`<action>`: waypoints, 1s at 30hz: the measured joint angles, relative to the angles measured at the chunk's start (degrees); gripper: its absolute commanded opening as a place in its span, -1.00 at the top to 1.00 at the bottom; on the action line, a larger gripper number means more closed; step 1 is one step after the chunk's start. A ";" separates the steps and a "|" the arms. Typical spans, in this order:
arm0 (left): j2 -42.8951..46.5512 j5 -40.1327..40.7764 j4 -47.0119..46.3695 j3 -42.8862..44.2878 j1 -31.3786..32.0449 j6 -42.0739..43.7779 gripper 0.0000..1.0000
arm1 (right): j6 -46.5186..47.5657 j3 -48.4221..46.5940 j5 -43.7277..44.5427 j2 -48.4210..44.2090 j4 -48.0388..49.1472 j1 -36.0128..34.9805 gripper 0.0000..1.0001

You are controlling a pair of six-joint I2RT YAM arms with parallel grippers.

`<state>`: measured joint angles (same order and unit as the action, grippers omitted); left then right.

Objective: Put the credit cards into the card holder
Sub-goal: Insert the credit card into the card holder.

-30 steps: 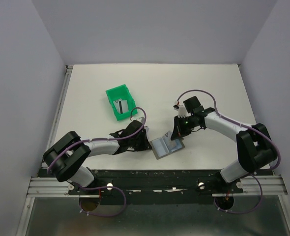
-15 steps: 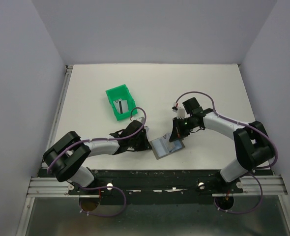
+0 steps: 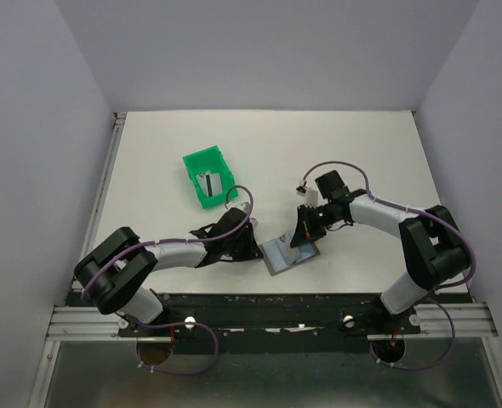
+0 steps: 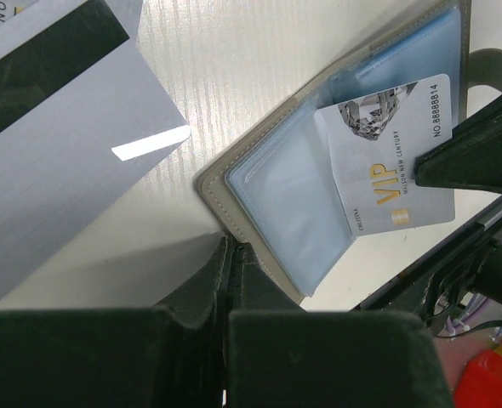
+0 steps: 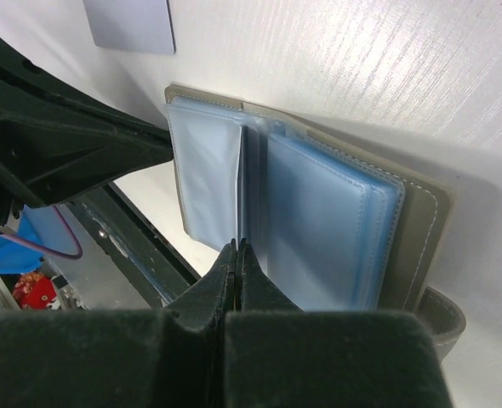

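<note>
Right fingers [image 5: 207, 293] pinching VIP card [image 4: 389, 161], holder [image 4: 272, 212] open

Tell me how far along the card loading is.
Done: the grey-brown folding card holder lies open, left tool shut on its edge. In hand: the right tool pinches the white VIP card, partly among the blue sleeves. Left: the silver striped card on the table and one card in the green plastic bin.

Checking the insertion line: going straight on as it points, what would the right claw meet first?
The card holder: the right claw, shut on a credit card, points at the gap between its blue sleeves. How near is unclear.
</note>
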<state>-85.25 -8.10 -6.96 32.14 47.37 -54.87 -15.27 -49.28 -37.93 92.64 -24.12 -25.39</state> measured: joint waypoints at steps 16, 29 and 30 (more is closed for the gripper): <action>-0.02 -0.02 0.28 0.17 0.00 0.00 1.00 | -0.55 1.38 -4.94 1.22 2.64 0.33 0.99; -0.37 -0.11 1.20 0.87 0.00 0.07 1.00 | 0.42 1.57 -7.98 2.16 3.06 0.37 0.99; -0.37 -0.11 1.22 0.87 0.00 0.07 1.00 | 0.61 1.57 -7.96 2.14 3.04 0.37 0.99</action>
<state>-85.62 -8.21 -5.74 33.01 47.37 -54.81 -14.66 -47.70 -45.89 94.78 -21.08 -25.02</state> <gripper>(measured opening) 0.021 0.008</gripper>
